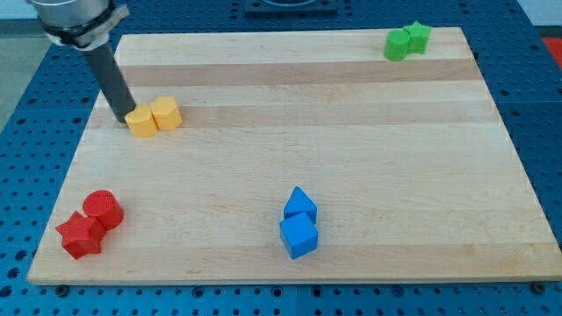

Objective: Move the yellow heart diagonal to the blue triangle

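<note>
Two yellow blocks sit side by side at the view's upper left: one (140, 122) on the left and one (166, 113) on the right; the left one is the heart. My tip (122, 119) stands just left of the left yellow block, touching or nearly touching it. The blue triangle-like block (300, 204) sits at the view's lower middle, with a blue cube (299, 235) right below it, touching it. The yellow pair lies far up and to the left of the blue pair.
A red cylinder (104, 209) and a red star-like block (79, 234) sit together at the lower left. Two green blocks (398, 45) (418, 36) sit at the top right. The wooden board (351, 132) lies on a blue perforated table.
</note>
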Controlling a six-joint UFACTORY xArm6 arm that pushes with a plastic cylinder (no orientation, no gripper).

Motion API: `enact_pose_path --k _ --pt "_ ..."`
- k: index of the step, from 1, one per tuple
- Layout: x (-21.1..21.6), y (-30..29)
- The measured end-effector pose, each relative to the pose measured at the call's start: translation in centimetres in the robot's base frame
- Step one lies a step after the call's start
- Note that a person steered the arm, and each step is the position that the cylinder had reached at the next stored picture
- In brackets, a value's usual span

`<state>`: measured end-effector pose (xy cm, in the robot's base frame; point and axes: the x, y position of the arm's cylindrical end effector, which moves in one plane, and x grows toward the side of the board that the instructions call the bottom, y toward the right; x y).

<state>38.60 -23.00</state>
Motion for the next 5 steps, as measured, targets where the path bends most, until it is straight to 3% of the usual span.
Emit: enact_pose_path --k 2,4,5 --pt "1.3 3.2" --pt "6.4 -1.9" --pt "6.1 0.3"
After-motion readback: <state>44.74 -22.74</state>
